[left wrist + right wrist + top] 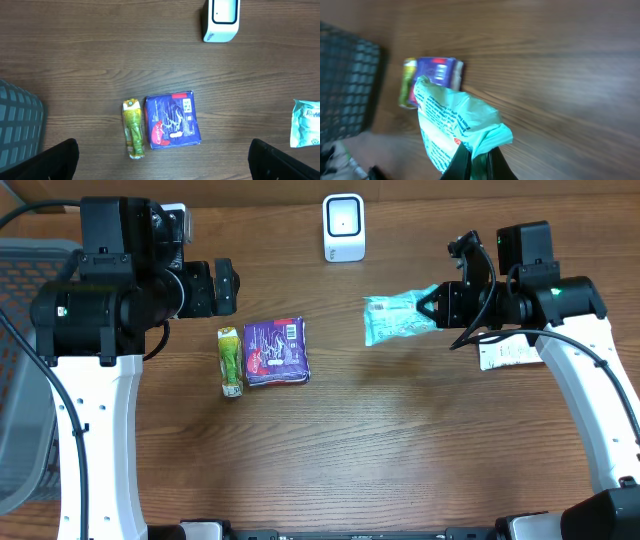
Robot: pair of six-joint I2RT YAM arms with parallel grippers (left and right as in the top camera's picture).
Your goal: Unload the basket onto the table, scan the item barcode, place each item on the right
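While your right gripper [432,308] pinches the teal packet [395,320] by its edge, packet held near the white scanner [343,227] — below and right of it — left gripper [225,287] spread wide, well left of the scanner.

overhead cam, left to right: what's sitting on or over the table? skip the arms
grey basket → yellow-green packet → purple packet → white scanner → teal bag, held off the table by the right gripper → white paper slip
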